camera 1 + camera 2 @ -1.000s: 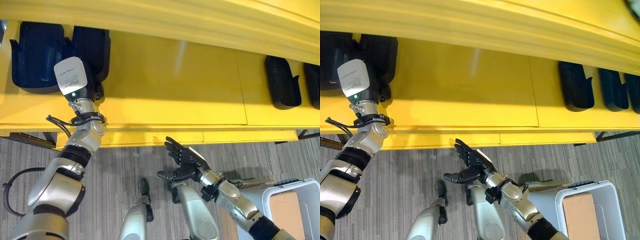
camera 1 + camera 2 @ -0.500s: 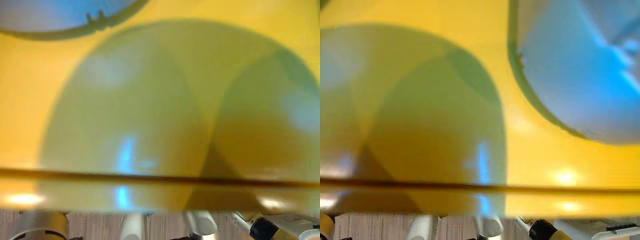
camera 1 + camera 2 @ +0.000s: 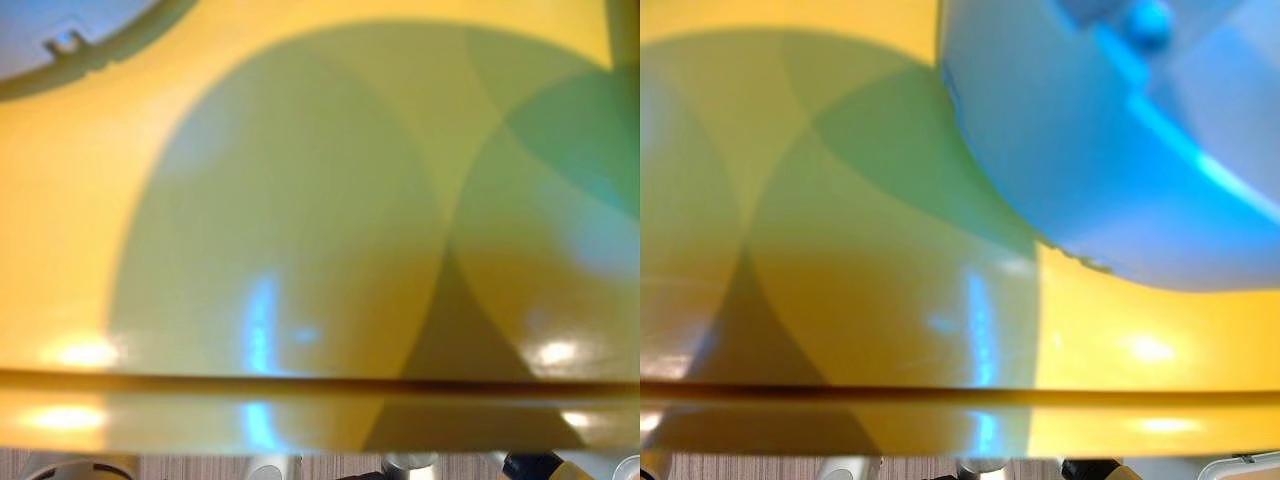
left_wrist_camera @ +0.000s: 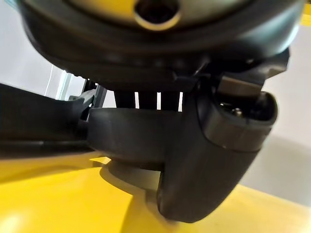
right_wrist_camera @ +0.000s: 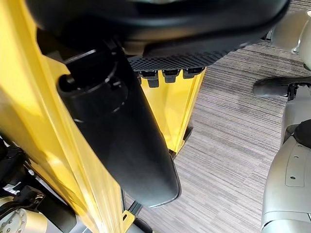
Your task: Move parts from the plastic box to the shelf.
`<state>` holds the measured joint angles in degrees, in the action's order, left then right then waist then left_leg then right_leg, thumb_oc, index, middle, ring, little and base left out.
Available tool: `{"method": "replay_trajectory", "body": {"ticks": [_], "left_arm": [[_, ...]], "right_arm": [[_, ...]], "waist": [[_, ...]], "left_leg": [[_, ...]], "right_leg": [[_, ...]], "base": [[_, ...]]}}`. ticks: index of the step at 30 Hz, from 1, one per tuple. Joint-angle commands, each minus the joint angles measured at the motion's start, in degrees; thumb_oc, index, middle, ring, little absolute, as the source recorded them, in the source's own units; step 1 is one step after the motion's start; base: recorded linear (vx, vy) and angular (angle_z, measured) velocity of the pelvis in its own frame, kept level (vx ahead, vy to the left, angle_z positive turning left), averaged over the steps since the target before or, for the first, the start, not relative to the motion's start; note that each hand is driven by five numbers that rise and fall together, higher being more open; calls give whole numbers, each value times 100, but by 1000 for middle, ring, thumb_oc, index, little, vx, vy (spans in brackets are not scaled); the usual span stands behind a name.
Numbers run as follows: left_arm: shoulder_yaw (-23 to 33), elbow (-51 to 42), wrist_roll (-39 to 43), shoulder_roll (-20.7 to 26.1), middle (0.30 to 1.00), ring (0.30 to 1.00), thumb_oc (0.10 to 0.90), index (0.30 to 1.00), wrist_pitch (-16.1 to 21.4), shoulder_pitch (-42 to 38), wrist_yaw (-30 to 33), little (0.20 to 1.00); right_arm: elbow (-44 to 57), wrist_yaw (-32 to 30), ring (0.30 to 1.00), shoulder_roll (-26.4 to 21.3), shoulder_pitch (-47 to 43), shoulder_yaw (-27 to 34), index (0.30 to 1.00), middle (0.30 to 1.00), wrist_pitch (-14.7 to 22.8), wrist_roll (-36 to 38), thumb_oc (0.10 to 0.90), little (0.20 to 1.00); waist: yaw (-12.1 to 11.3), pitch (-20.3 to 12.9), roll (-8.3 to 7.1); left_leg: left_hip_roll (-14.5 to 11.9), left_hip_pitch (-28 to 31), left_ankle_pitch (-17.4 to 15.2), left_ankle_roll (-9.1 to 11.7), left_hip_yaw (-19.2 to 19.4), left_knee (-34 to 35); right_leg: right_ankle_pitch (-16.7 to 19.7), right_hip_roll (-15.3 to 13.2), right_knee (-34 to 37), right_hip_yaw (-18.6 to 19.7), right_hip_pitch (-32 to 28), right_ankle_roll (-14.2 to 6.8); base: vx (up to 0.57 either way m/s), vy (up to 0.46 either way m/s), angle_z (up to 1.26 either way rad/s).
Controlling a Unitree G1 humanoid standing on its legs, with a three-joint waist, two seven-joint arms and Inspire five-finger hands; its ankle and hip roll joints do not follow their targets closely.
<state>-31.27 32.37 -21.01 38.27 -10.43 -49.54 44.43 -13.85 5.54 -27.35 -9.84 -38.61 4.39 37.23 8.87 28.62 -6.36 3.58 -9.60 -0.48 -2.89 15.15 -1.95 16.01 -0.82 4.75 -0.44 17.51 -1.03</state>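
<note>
Big change from a second ago: back then the head views took in the whole yellow shelf (image 3: 300, 200) with dark parts on it and both arms. Now the camera has moved in so close that the shelf is a glossy yellow blur, with a strip of grey floor (image 3: 190, 466) under it. A pale blue shape (image 3: 1120, 150) has spread wider in the right eye view than half a second back; I can't tell what it is.

In the left wrist view, the left hand (image 4: 209, 160) hangs over the shelf with a dark part (image 4: 34, 121) right against it; whether the hand grips it, I cannot tell. The right hand (image 5: 126, 145) is relaxed and empty beside the shelf's edge.
</note>
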Motion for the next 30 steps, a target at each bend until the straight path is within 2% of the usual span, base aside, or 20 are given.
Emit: {"method": "replay_trajectory", "body": {"ticks": [1, 6, 8, 12, 13, 14, 15, 16, 18, 19, 20, 21, 24, 26, 30], "left_arm": [[-227, -412, -409, -351, 300, 300, 400, 300, 271, 191, -75, 300], [-244, -565, -528, -535, 300, 300, 400, 300, 264, 361, -123, 300], [-228, -705, -566, -614, 300, 300, 400, 300, 254, 431, -147, 300], [-195, -883, -497, -635, 300, 300, 400, 300, 143, 531, -213, 300], [-67, -1031, -446, -622, 300, 300, 400, 300, 31, 753, -208, 300], [-18, -1099, -464, -618, 300, 300, 400, 300, -19, 845, -183, 300], [104, -1258, -479, -607, 300, 300, 400, 300, -125, 1116, -102, 300], [145, -1319, -516, -615, 300, 300, 400, 300, -143, 1220, -72, 300], [229, -1398, -635, -630, 300, 300, 400, 300, -92, 1285, -151, 300], [220, -1402, -613, -590, 300, 300, 400, 300, -34, 1213, -240, 300], [139, -1401, -580, -529, 300, 300, 400, 300, 69, 1076, -387, 300], [103, -1423, -582, -553, 300, 300, 400, 300, 108, 1067, -488, 300], [96, -1460, -573, -647, 300, 300, 400, 300, 207, 1177, -575, 300], [104, -1388, -624, -830, 300, 300, 400, 300, 379, 1371, -493, 300], [37, -1477, -804, -1054, 300, 300, 400, 300, 399, 1619, -473, 300]], "right_arm": [[708, -51, 1000, 259, -578, 664, 1000, 1000, 964, 93, 900, 1000], [648, -91, 1000, 310, -700, 687, 1000, 1000, 998, 41, 900, 1000], [689, -227, 1000, 307, -734, 771, 1000, 1000, 1247, 35, 900, 1000], [767, -409, 1000, 293, -743, 906, 1000, 1000, 1511, 69, 900, 1000], [803, -338, 1000, 315, -739, 1032, 1000, 1000, 1545, 100, 900, 1000], [830, -325, 1000, 323, -739, 1073, 1000, 1000, 1577, 108, 900, 1000], [904, -335, 1000, 418, -727, 1128, 1000, 1000, 1558, 96, 900, 1000], [917, -378, 1000, 461, -708, 1124, 1000, 1000, 1603, 95, 900, 1000], [950, -493, 1000, 514, -620, 1160, 1000, 1000, 1732, 155, 900, 1000], [968, -554, 1000, 523, -585, 1202, 1000, 1000, 1756, 183, 900, 1000], [937, -637, 1000, 522, -510, 1296, 1000, 1000, 1805, 243, 900, 1000], [941, -685, 1000, 506, -398, 1328, 1000, 1000, 1786, 274, 900, 1000], [855, -858, 1000, 511, -213, 1379, 1000, 1000, 1711, 158, 900, 1000], [779, -884, 1000, 493, -88, 1458, 1000, 1000, 1593, 392, 900, 1000], [793, -952, 1000, 425, 119, 1576, 1000, 1000, 1456, 630, 900, 1000]], "waist": [[-84, -263, 262], [-80, -236, 278], [-60, -211, 277], [-59, -116, 273], [-151, -35, 262], [-189, -19, 255], [-296, 25, 249], [-333, 35, 267], [-376, 19, 372], [-416, -55, 397], [-461, -194, 396], [-444, -258, 335], [-453, -288, 287], [-389, -278, 285], [-272, -333, 344]], "left_leg": [[-387, -38, -38, 288, -539, 24], [-355, -84, -54, 295, -540, -69], [-310, -179, -132, 306, -482, -273], [-284, -233, -195, 300, -442, -470], [-339, -163, -208, 307, -295, -500], [-356, -142, -203, 310, -247, -489], [-436, -100, -183, 289, -183, -456], [-475, -136, -141, 249, -192, -451], [-599, -261, -122, 122, -283, -506], [-618, -361, -74, 96, -335, -515], [-624, -612, -3, 129, -448, -601], [-597, -800, -38, 192, -492, -815], [-788, -1091, -33, 385, -531, -1243], [-988, -1032, 36, 495, -526, -1177], [-1084, -791, 172, 512, -532, -835]], "right_leg": [[-932, -328, -548, 55, -175, -709], [-976, -304, -600, 84, -153, -654], [-982, -314, -593, 70, -136, -628], [-944, -334, -622, 20, -134, -658], [-954, -375, -669, -317, -191, -721], [-953, -386, -673, -425, -207, -743], [-1046, -433, -964, -632, -179, -777], [-1159, -446, -1249, -609, -122, -765], [-1773, -447, -2274, -410, -42, -654], [-2050, -499, -2560, -375, -76, -586], [-2262, -522, -2597, -168, -264, -475], [-2299, -475, -2339, -125, -499, -476], [-2400, -427, -2062, -226, -899, -388], [-2488, -371, -1881, -315, -1143, -306], [-2477, -345, -1912, -390, -1053, -226]], "base": [[-36, 2, 0], [-84, 23, -2], [-128, 37, -3], [-73, 53, -1], [-44, 67, -7], [-80, 74, -34], [-92, 0, -54], [-100, -54, -80], [-103, -161, -55], [-106, -353, 0], [-23, -427, 27], [28, -453, 40], [34, -221, 49], [-9, -105, 10], [-6, -11, -7]]}}
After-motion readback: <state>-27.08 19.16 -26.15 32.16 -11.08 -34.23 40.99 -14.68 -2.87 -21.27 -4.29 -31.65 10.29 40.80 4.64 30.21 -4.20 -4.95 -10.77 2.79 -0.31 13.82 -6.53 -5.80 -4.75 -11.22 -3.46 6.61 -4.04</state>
